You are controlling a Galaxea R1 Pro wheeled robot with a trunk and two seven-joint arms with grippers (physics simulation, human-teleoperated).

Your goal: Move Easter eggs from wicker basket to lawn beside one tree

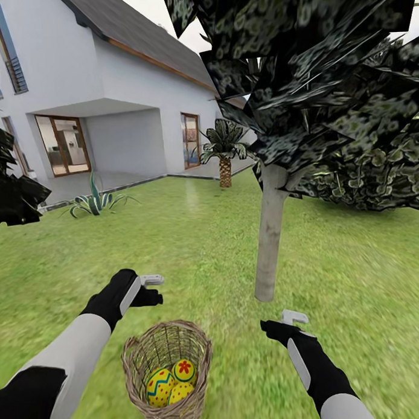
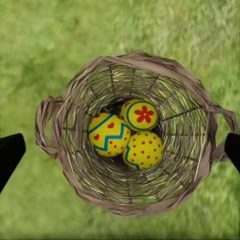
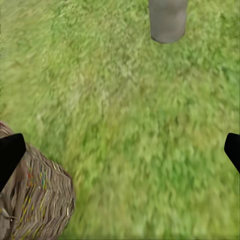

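Three Easter eggs [image 1: 170, 382] lie touching inside the wicker basket [image 1: 140, 357], lower centre of the head view, on the lawn [image 1: 192, 246]. Tree [image 1: 269, 237] stands right of centre. Left gripper [image 1: 153, 288] and right gripper [image 1: 285, 323] hang spread wide, holding nothing.

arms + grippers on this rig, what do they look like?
Both arms have light grey forearm shells and black wrists. The left gripper and right gripper are black, each with a pale grey bracket-shaped piece at the tip. In the wrist views, fingertips are plain black. No cables or markings visible.
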